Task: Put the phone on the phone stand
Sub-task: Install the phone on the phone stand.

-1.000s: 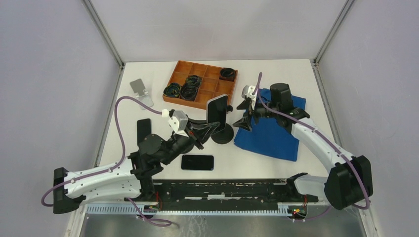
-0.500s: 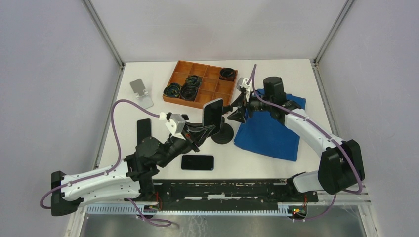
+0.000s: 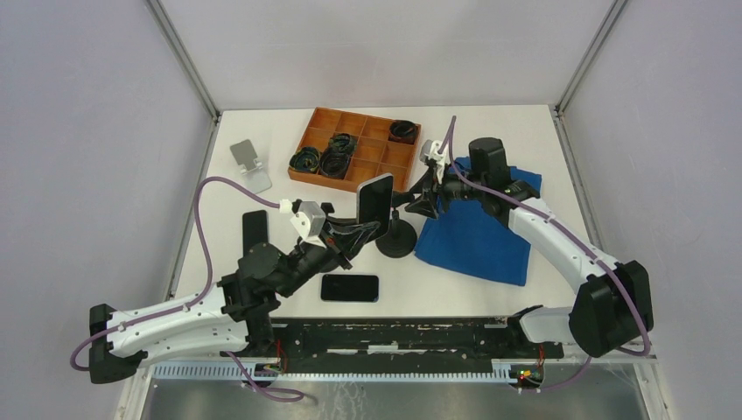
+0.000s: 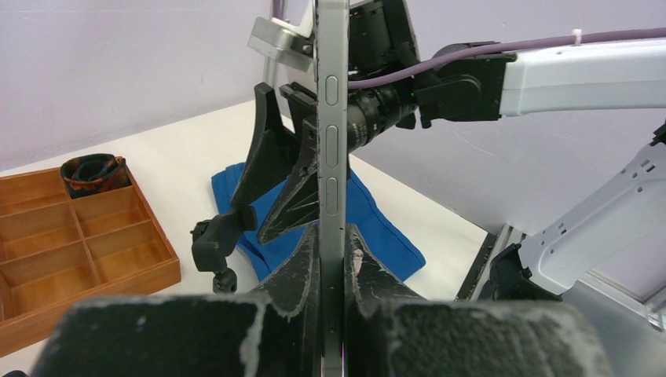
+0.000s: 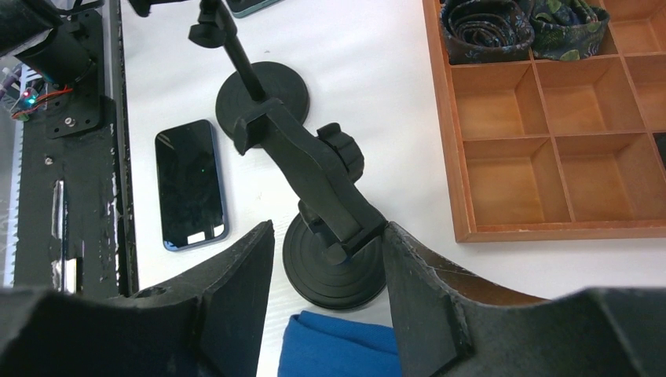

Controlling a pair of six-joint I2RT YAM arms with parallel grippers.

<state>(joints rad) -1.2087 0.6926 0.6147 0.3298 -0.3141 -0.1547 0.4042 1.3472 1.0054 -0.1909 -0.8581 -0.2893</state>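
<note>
Near the centre of the top view, the phone (image 3: 377,199) was clamped upright in the left gripper (image 4: 331,263) just beside the phone stand (image 5: 314,169), whose cradle the right gripper (image 5: 324,229) straddled with fingers about half open, so the phone was lifted but not yet seated.

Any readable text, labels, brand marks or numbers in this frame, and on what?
None can be read in any view.
The held phone shows only its edge and side buttons.
The flat phone has a dark screen.
The tray, cloth and stand show no markings.
</note>
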